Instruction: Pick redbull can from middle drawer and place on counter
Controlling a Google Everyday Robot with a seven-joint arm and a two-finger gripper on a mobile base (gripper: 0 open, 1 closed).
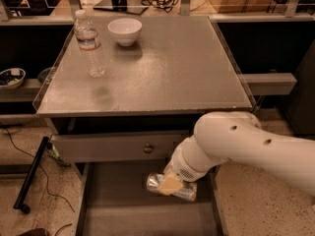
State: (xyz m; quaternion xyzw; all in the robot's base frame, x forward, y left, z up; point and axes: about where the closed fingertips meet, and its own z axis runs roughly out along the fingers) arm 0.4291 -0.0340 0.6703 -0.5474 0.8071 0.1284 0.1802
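Claw (170,185) is down inside the drawer (118,205), low in the camera view, and it's clamped on the can (187,191). One tan pad (171,183) lies right across the can's middle; the other side of the grip is hidden behind it. The can lies on its side, shiny ends poking out to either side of the claw, one end toward the left of the view, the other toward the right. It hangs clear of the drawer floor.

The fat white arm (246,146) comes in from the right of the view and bends down to the claw. Just above the claw is the drawer front (108,147), its knob (147,148) a little to the claw's upper left.

Higher up, past that front, is the counter (167,68). On it, well away from the claw at the far left, stands a bottle (90,45), upright. Near it, further back, sits a white bowl (125,31). Bottle and bowl are apart.
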